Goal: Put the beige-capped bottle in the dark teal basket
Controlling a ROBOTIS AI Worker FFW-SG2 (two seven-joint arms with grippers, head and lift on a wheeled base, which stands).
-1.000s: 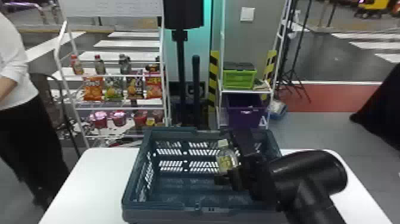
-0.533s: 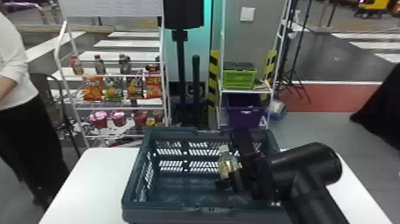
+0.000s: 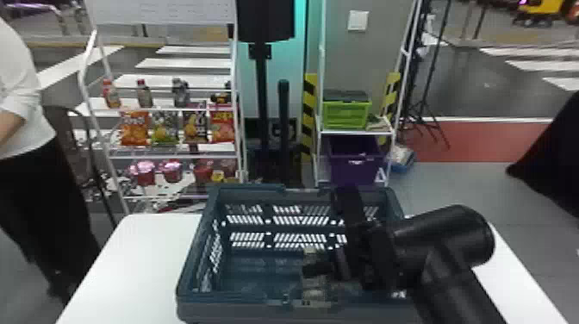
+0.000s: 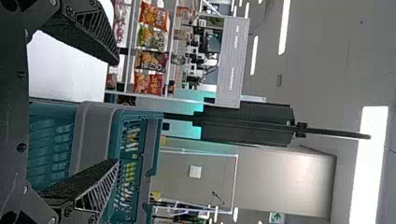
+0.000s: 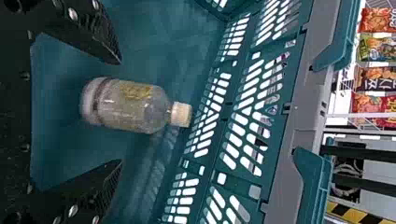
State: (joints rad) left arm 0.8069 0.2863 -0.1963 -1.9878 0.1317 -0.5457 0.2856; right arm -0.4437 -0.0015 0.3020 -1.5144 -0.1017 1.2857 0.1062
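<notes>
one beige-capped bottle [image 5: 128, 105] loose inside the basket [image 5: 159, 42] | release step, i judge | my right gripper [image 5: 121, 111]: fingers apart | next calls for lifting clear, fingers wide

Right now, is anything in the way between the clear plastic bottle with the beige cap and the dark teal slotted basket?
Nothing visible blocks it: the clear, beige-capped bottle is already inside the dark teal basket, between the open fingers of the black right gripper.

Indoor shop-like space, rack [image 3: 172, 157] of snack bags [image 3: 135, 128] and bottles [image 3: 144, 95], ceiling lights [image 4: 284, 28], crosswalk-striped floor [image 3: 185, 63]
</notes>
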